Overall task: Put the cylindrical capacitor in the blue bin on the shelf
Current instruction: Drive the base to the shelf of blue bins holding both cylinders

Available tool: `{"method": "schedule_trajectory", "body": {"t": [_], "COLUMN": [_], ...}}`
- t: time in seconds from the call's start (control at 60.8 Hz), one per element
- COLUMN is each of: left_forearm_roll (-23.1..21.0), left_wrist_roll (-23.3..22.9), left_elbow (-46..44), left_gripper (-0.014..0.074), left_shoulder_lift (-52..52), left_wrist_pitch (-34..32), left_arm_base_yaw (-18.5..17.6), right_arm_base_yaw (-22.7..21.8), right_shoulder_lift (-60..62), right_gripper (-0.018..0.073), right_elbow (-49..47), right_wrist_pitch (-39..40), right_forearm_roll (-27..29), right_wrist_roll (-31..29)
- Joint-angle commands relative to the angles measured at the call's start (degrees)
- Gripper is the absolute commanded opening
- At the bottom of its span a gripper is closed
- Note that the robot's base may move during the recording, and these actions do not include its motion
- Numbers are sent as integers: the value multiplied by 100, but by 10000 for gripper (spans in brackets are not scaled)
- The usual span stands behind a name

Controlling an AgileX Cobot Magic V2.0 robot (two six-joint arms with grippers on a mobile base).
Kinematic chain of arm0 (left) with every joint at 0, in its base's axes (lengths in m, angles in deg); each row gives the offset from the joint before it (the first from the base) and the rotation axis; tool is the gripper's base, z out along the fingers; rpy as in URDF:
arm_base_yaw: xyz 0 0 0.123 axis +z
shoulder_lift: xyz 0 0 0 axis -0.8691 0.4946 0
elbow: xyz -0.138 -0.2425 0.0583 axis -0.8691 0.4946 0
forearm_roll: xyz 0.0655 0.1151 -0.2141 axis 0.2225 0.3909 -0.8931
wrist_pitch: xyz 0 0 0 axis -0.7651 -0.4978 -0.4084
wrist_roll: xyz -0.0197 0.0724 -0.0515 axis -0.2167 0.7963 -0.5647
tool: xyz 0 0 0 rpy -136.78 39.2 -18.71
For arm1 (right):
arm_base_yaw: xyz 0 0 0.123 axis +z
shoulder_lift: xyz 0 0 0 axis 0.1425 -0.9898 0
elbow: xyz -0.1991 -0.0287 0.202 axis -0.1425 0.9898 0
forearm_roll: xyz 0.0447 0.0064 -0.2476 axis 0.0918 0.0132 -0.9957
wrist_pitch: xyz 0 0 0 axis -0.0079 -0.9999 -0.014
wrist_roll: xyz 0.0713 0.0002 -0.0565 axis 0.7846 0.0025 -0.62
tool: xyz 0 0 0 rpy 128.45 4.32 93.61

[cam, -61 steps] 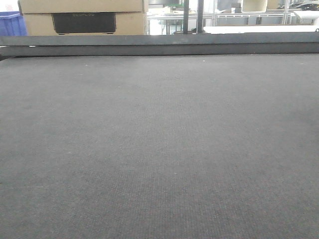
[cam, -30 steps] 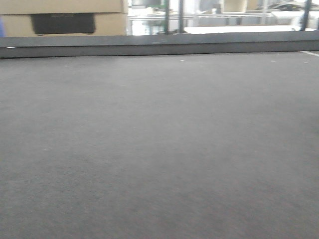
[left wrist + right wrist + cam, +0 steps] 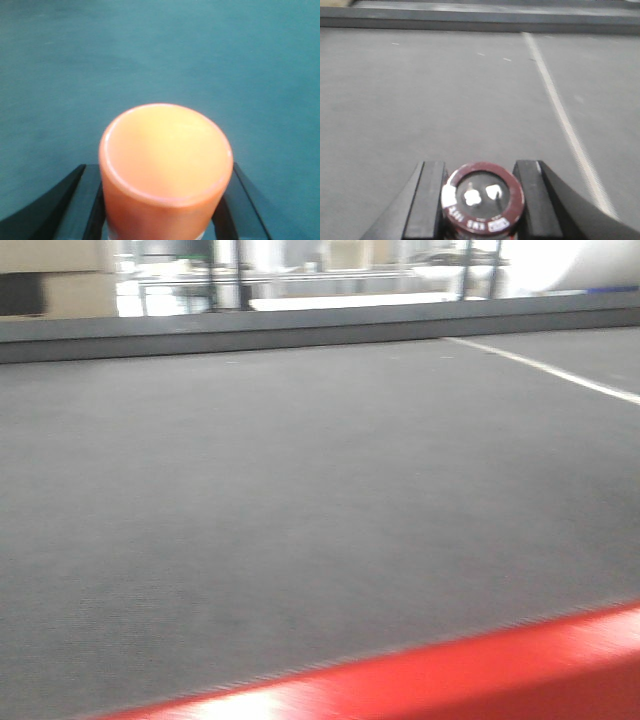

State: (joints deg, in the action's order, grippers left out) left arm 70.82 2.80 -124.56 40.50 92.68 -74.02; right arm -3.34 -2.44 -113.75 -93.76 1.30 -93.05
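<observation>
A: Red, and blurred: a band (image 3: 480, 665) now runs along the bottom edge of the front view. Half a second ago only the grey surface (image 3: 300, 490) showed there.

B: What else differs?

A: The cardboard box (image 3: 60, 290) has slid from upper left almost out at the left edge. A white line (image 3: 545, 367), barely visible at the right edge before, now crosses the upper right corner. The raised ledge (image 3: 300, 330) at the far end stays across the top.

B: And the cylindrical capacitor (image 3: 482, 202)?

A: It sits in the right claw (image 3: 480, 170), seen end-on from the right wrist. It has a round face with a dark red rim, a dark centre with two pale terminals, and small white labels along the rim. The writing is too blurred to read.

B: The claw's state?

A: It is pinching the capacitor. The black fingers (image 3: 427, 200) press against it on either side, above the grey surface, with the white line running off to the right.

B: The left claw (image 3: 159, 172)?

A: It is clamped around an orange cylinder (image 3: 167, 150), upright, with a paler yellowish top, and a black finger on each flank. Nothing but plain surface lies behind it, and that view is tinted teal.
</observation>
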Motion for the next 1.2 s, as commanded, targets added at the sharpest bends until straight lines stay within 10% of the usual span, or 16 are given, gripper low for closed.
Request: {"method": "schedule_trajectory", "body": {"t": [0.0, 1.185], "left_forearm_roll": [5, 5], "left_wrist_roll": [22, 22], "left_elbow": [-59, -59], "left_gripper": [-111, -111], "left_shoulder_lift": [-22, -22], "left_wrist_pitch": [-110, -110], "left_arm_base_yaw": [-43, -43], "right_arm_base_yaw": [15, 15], "right_shoulder_lift": [31, 31], "right_gripper": [-25, -25], "right_elbow": [-34, -34], "right_wrist_pitch": [148, 148], "right_forearm_roll": [-16, -16], "right_wrist_roll": [-38, -38]}}
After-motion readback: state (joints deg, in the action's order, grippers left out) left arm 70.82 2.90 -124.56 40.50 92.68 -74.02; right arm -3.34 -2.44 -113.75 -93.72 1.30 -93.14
